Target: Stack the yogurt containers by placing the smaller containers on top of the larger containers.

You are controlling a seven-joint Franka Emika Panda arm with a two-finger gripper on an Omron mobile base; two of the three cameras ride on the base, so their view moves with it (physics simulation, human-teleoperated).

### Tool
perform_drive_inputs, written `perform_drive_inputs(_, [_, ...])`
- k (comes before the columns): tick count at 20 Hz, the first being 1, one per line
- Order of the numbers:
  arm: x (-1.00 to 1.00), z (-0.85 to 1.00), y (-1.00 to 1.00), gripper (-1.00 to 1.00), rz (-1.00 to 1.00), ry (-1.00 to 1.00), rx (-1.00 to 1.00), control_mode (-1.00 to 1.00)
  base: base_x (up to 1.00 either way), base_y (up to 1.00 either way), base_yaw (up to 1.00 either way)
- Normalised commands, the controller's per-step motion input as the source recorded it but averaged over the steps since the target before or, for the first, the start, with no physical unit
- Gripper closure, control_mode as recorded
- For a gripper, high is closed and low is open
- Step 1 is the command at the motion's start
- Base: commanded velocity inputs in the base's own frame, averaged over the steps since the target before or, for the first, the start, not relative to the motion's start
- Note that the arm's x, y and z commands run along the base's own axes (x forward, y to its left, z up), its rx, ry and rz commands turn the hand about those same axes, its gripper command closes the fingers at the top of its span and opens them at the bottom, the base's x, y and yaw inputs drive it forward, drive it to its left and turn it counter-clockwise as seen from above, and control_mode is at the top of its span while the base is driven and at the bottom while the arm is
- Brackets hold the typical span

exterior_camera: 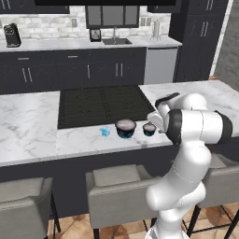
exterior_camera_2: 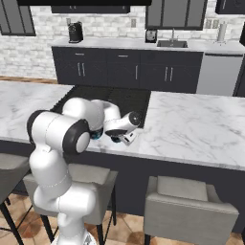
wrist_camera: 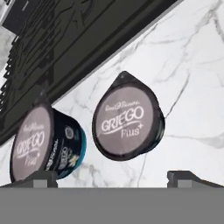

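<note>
While the arm folds low over the counter, the empty end effector (wrist_camera: 112, 177) gapes above the lesser dark cup (wrist_camera: 127, 117).

- Widest dark round yogurt cup with pale grey-pink foil top and blue base (exterior_camera: 125, 128): upright on white marble counter, just in front of black cooktop; "GRIEGO Plus" printed on lid.
- Lesser dark round cup with same pale top (exterior_camera: 149, 129): upright, beside the widest one, apart, not stacked.
- Tiny light-blue cup (exterior_camera: 105, 132): on counter at widest cup's other side, near, apart.
</note>
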Motion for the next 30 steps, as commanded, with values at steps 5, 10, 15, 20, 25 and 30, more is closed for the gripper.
perform_drive_inputs(5, [0.19, -0.18, 0.0, -1.0, 0.0, 0.0, 0.03, -1.0, 0.0, 0.0, 0.0])
perform_drive_inputs(10, [0.16, -0.2, 0.0, -1.0, 0.0, 0.0, 0.03, -1.0, 0.0, 0.0, 0.0])
perform_drive_inputs(15, [0.19, -0.19, 0.0, -1.0, 0.0, 0.0, 0.01, -1.0, 0.0, 0.0, 0.0])
perform_drive_inputs(20, [0.2, -0.2, 0.0, -1.0, 0.0, 0.0, 0.0, -1.0, 0.0, 0.0, 0.0])
perform_drive_inputs(25, [0.17, -0.18, 0.0, -1.0, 0.0, 0.0, 0.0, -1.0, 0.0, 0.0, 0.0])
perform_drive_inputs(30, [0.17, -0.18, 0.0, -1.0, 0.0, 0.0, 0.0, -1.0, 0.0, 0.0, 0.0])
